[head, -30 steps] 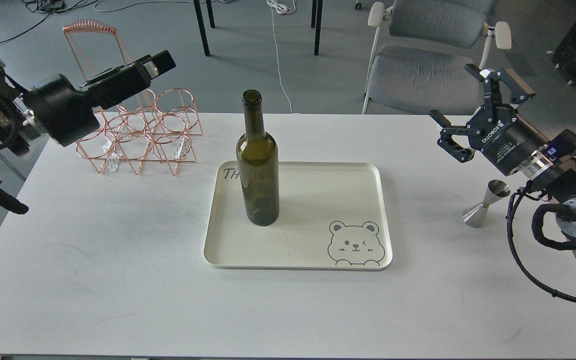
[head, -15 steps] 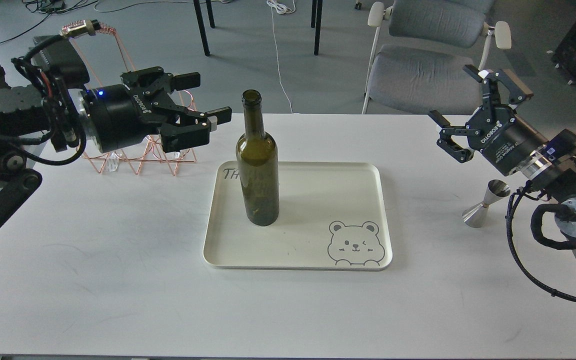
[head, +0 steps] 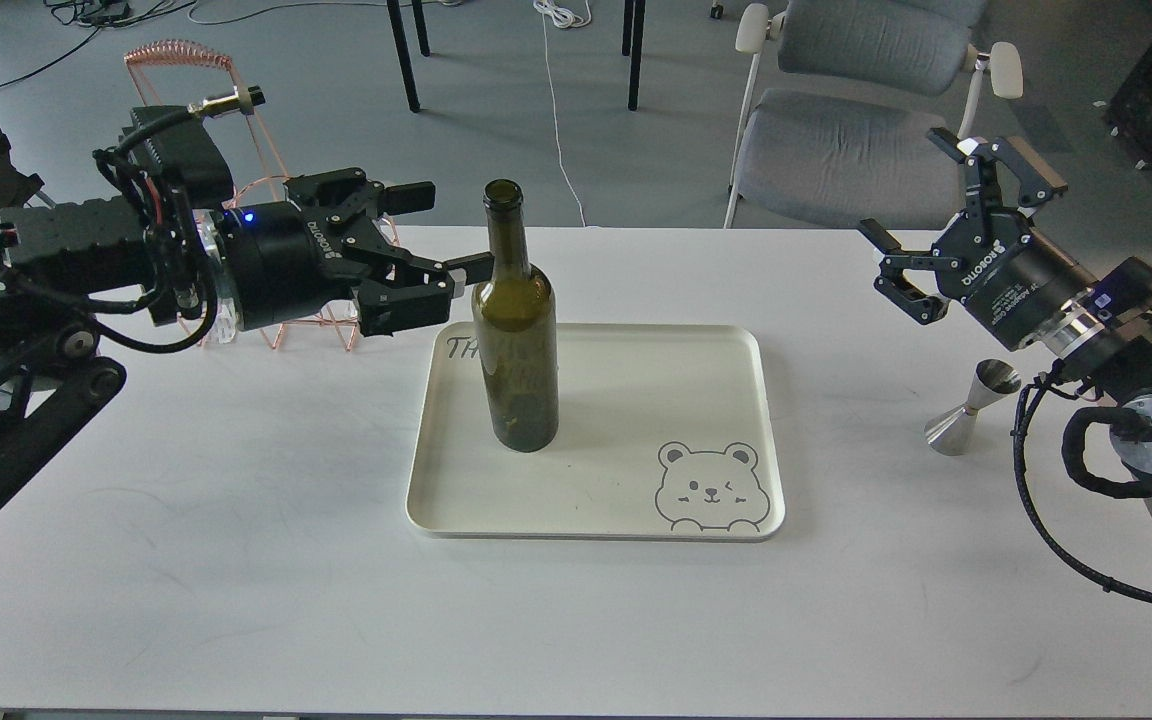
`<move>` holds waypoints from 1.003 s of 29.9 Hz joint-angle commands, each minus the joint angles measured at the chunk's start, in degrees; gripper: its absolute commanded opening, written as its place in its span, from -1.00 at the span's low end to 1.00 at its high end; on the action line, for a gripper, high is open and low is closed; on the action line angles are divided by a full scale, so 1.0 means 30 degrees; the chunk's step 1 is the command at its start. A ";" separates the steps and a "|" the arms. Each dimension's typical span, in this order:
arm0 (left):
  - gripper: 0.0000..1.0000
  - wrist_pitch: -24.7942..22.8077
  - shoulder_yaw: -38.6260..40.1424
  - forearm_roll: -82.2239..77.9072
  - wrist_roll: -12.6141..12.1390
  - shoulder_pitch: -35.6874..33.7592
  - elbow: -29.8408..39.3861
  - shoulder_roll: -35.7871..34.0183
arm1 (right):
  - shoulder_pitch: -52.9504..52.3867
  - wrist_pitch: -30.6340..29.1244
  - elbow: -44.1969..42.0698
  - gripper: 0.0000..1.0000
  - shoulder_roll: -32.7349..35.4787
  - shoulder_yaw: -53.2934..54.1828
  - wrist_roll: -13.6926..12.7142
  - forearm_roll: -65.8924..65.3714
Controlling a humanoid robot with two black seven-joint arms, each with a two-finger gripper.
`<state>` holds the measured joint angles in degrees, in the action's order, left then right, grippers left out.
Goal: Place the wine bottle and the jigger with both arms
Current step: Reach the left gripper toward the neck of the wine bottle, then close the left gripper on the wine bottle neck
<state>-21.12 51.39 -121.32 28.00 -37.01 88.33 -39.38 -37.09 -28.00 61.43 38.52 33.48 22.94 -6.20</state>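
Observation:
The dark olive-green wine bottle (head: pixel 516 330) stands upright on the left part of a cream tray (head: pixel 636 500) in the middle of the white table. My left gripper (head: pixel 448 232) is open just left of the bottle's shoulder, its near fingertip almost at the glass. The steel jigger (head: pixel 971 405) stands upright on the table at the right, beside my right arm. My right gripper (head: pixel 936 195) is open and empty, raised above and left of the jigger.
A copper wire bottle rack (head: pixel 281 190) stands at the back left, partly behind my left arm. The tray has a bear drawing (head: pixel 711 488) at its front right. A grey chair (head: pixel 856 110) stands behind the table.
My left gripper has swung in from the back left towards the bottle and opened, now almost at its shoulder. The right arm, bottle and jigger have not moved.

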 commanded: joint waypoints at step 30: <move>0.89 0.0009 -0.1836 -0.0193 0.0001 -0.2135 -0.2402 0.2842 | 0.0000 0.0001 0.0031 0.98 0.0227 0.0004 0.0000 -0.0042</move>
<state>-21.21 46.14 -121.83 28.00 -43.38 81.86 -31.58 -37.09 -28.00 61.51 39.15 33.49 22.94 -6.33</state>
